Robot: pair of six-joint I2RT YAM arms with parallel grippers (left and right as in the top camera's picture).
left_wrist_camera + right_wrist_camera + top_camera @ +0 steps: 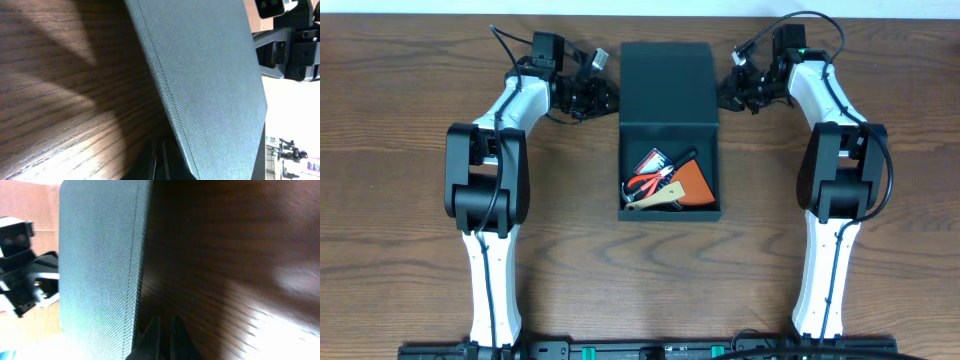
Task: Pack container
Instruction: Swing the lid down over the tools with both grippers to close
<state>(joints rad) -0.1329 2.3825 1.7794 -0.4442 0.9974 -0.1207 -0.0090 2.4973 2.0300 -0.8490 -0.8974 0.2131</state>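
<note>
While the two arms flank it, the container (pixel 669 213) sits at the middle of the table (pixel 410 80), its hinged lid (pixel 668 80) thrown back toward 12 o'clock. Inside the tray I can make out red-handled pliers (pixel 655 182), an orange wedge-shaped piece (pixel 696 181), a pale wooden-handled tool (pixel 654 201) and a small red-and-black packet (pixel 650 159), all crowded toward 6 o'clock.

The left gripper (pixel 598 97) is just beside the lid's 9 o'clock edge, and the right gripper (pixel 733 90) is at its 3 o'clock edge. From each wrist camera the teal cloth-textured lid fills about a third of the view, with the dark fingertips low and close against its edge. I cannot tell whether either pair is pinching the lid or only pressed near it, but both stand shut.

With the tools in, I'd judge the packing is nearly done and closing the lid is the step in hand. The next move calls for both sides to lift together and swing the flap over its hinge toward 6 o'clock, evenly, so it does not twist or drag the box.
</note>
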